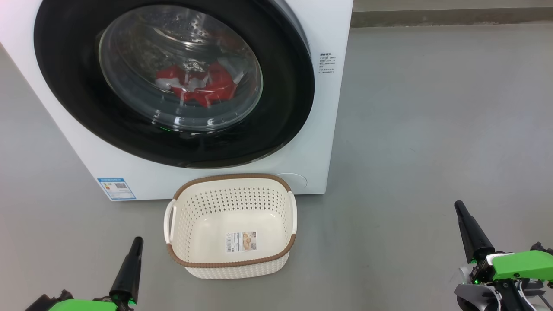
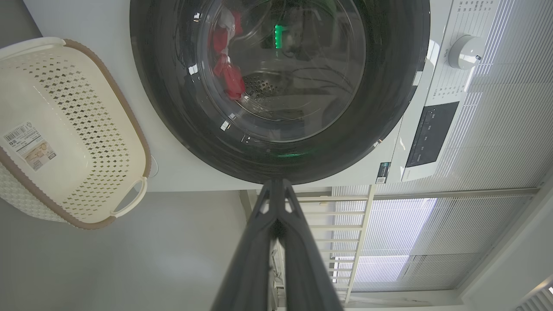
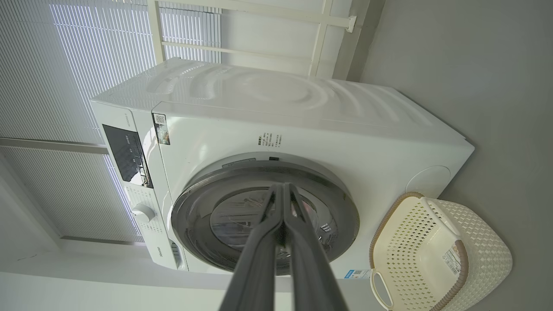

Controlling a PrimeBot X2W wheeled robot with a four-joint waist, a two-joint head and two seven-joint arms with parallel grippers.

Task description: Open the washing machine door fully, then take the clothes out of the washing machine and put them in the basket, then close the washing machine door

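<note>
Floor [image 1: 410,129]: grey and bare, it is carrying the machine and the basket, and both tools are hovering low over its near part.
Washing machine [image 1: 330,129]: the white front-loader is standing at the upper left of the head view. It is facing the robot, so its front is probably lying within reach of either arm.
Washing machine door [image 1: 129,90]: the black-rimmed round door is sitting slightly ajar. Opening it looks like the step in hand, since nothing is coming out until it is swung clear.
Basket [image 1: 216,207]: the cream perforated basket is sitting on the floor just in front of the machine, below the door. It is holding nothing but its sticker [image 1: 241,241]. Parked this close, it is likely shortening the carry from the machine. It may also be crowding the door's swing, though which side is hinged I cannot tell.
Clothes [image 1: 198,86]: red and white fabric is lying low inside the machine behind the glass, not yet touched.
Left tool [image 1: 137,242]: its two dark fingers are pressing together into a narrow point and gripping nothing. It is aiming toward the machine's lower left, well apart from the door.
Right tool [image 1: 459,205]: it is likewise pinched narrow and empty, hanging well to the right of the basket. By my judgement it needs to part before catching the door's edge.
</note>
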